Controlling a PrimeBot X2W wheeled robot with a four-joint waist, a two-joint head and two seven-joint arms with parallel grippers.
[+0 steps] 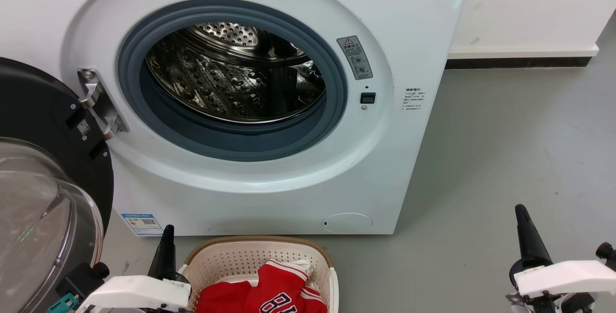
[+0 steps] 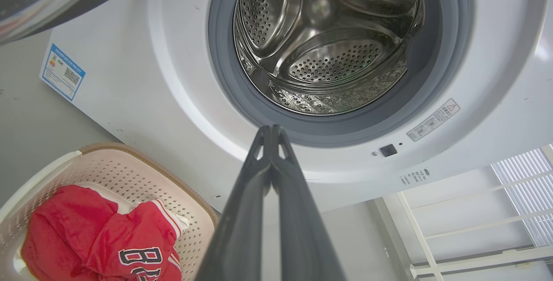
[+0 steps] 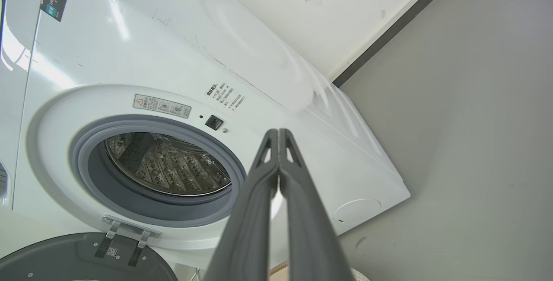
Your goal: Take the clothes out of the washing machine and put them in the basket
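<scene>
Grey floor (image 1: pixel 505 159), white wall (image 1: pixel 529 5) behind. The washing machine (image 1: pixel 409 38) stands with its door (image 1: pixel 43 110) swung wide to the robot's left, leaving the opening free. The drum (image 1: pixel 231 82) shows bare steel with no garment visible. The basket (image 1: pixel 226 260) sits on the floor directly in front of the machine, likely to keep the carry short. The red clothes (image 1: pixel 226 301) lie inside it, the lettered jersey (image 1: pixel 284 298) uppermost. The left tool (image 2: pixel 271 132), in front of the machine beside the basket, is clenched and empty. The right tool (image 3: pixel 278 133), off the machine's right corner, is likewise. Assessment: transfer appears complete.
</scene>
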